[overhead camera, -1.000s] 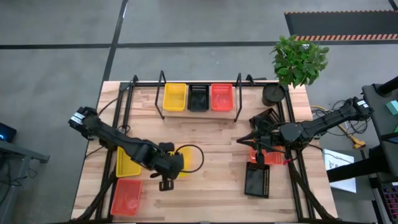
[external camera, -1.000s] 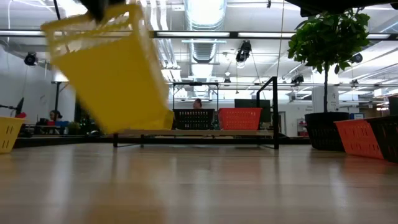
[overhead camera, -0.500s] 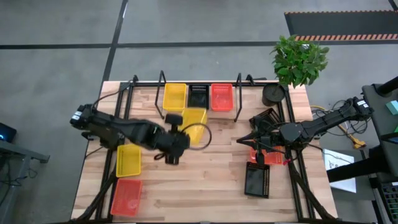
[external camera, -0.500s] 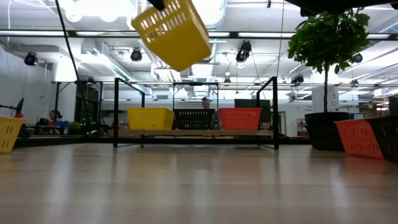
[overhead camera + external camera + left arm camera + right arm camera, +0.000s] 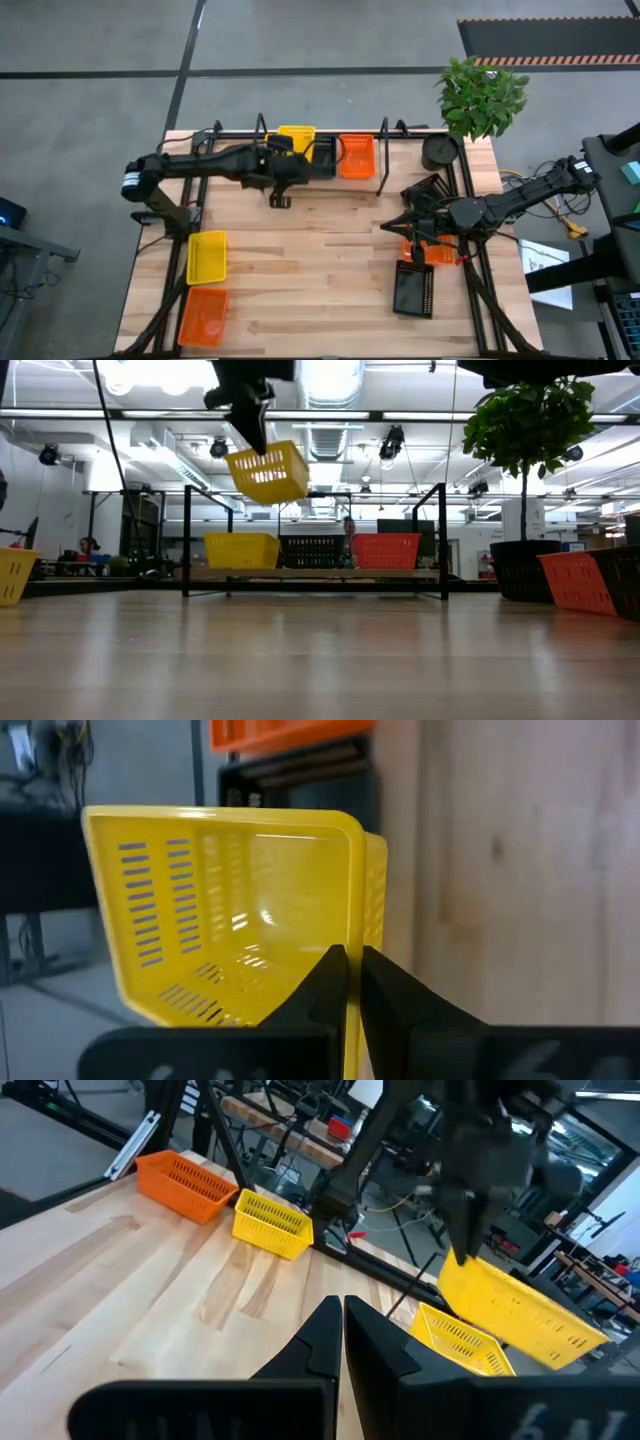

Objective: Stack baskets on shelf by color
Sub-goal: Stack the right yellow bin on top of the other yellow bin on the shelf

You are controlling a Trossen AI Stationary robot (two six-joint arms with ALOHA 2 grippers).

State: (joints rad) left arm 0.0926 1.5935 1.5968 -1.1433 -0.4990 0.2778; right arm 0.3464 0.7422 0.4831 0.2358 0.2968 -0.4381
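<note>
Left gripper (image 5: 283,172) at about 11 o'clock from table centre, over the shelf (image 5: 384,160), carrying a yellow basket (image 5: 267,472) in the air. In the low view the carried basket hangs tilted, above and slightly toward the black-basket side of the yellow basket already on the shelf (image 5: 241,550); black basket (image 5: 312,550) and orange basket (image 5: 385,550) sit beside it in a row. Step in hand, as I judge it: nest the carried one into its yellow mate. To do it well: level the basket first, shift it back over the yellow one so the rims line up, then lower straight down; a tilted entry could catch a corner on the neighbouring black basket or on the shelf's upright loop. Release only once it has seated. Jaws: in the left wrist view the two fingers (image 5: 330,988) are pressed nearly together with the yellow rim wall pinched between them, partway along one side of the basket. Right gripper (image 5: 412,228) waits at about 3 o'clock, near the loose black basket (image 5: 413,289) and another orange one (image 5: 428,250); its fingers (image 5: 325,1338) are close together with a thin gap, holding nothing. Spare yellow basket (image 5: 206,257) and orange basket (image 5: 202,316) lie at 8 o'clock, not yet shelved.
</note>
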